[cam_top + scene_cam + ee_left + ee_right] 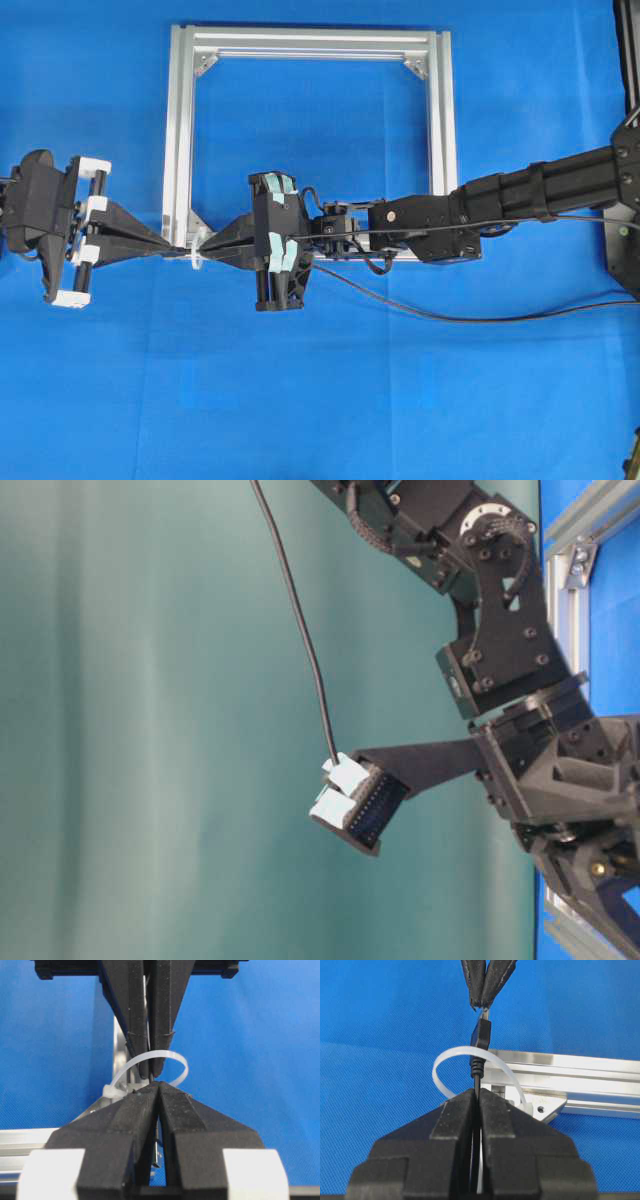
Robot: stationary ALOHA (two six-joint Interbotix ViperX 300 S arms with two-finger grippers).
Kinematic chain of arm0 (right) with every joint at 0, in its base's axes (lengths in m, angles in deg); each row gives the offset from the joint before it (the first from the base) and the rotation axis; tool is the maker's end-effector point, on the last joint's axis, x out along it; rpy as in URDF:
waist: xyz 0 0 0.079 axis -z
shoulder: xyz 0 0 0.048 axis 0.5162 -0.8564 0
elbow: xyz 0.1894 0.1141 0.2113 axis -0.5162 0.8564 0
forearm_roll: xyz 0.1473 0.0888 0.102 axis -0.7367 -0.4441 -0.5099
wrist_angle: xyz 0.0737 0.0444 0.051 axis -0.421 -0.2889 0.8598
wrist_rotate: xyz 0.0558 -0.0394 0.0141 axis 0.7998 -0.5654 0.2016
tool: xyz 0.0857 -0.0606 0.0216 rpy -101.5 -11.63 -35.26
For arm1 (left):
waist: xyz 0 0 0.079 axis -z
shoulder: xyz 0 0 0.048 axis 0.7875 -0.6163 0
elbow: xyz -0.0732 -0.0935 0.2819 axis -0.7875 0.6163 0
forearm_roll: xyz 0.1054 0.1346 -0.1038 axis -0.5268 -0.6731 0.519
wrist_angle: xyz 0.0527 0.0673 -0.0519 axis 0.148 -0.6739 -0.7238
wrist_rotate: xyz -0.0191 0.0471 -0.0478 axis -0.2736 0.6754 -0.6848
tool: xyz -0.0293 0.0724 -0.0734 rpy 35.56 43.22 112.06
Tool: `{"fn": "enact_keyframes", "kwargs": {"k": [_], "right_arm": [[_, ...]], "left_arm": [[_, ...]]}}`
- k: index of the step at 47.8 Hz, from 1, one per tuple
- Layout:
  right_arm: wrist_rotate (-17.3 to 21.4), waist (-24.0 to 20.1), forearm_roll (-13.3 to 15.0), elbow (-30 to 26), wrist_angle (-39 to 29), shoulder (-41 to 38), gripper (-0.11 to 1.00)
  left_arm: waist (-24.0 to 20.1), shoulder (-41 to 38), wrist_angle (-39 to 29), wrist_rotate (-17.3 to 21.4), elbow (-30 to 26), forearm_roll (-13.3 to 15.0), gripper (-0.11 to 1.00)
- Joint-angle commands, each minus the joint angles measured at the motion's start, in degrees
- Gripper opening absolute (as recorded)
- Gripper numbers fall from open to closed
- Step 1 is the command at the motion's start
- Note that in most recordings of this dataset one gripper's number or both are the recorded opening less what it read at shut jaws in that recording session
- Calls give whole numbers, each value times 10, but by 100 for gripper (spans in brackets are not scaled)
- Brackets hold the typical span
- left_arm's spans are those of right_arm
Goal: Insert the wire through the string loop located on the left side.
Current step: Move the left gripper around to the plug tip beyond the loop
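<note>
The whitish string loop (451,1053) hangs off the silver frame's (310,42) lower left corner. The wire's dark plug (480,1035) stands inside the loop. My right gripper (478,1091) is shut on the wire just behind the plug. My left gripper (159,1085) faces it from the other side, shut on the plug, and the metallic tip (157,1152) shows between its fingers. In the overhead view the left gripper (172,246) and right gripper (208,246) meet tip to tip at the loop (195,260). The rest of the wire (450,318) trails right over the cloth.
The frame's bottom rail (570,1072) lies close behind the loop, with a corner bracket (542,1107) beside it. Blue cloth covers the table around and inside the frame. The right arm (520,195) reaches across the frame's lower right corner.
</note>
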Motion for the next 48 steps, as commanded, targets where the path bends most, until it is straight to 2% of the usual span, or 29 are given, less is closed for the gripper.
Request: {"fn": "enact_keyframes", "kwargs": {"k": [1,4,12,15,17,32,48], "right_arm": [[1,2,1,-11,2,12,0],[0,2,1,-10,2,12,0],[1,2,1,-11,2,12,0],[1,1,1,-10,1,12,0],[1,1,0,-10,1,12,0],[1,2,1,-11,1,12,0],[0,2,1,-10,3,12,0]], "left_arm": [[2,5,2,1,-9,-1,9],[2,6,0,0,-9,-1,24],[2,6,-14,3,-11,-2,74],[2,6,-20,1,-13,-2,87],[2,6,-25,0,-16,-1,92],[2,3,-72,1,-32,-2,91],[2,-45,-70,-3,-33,-1,91]]}}
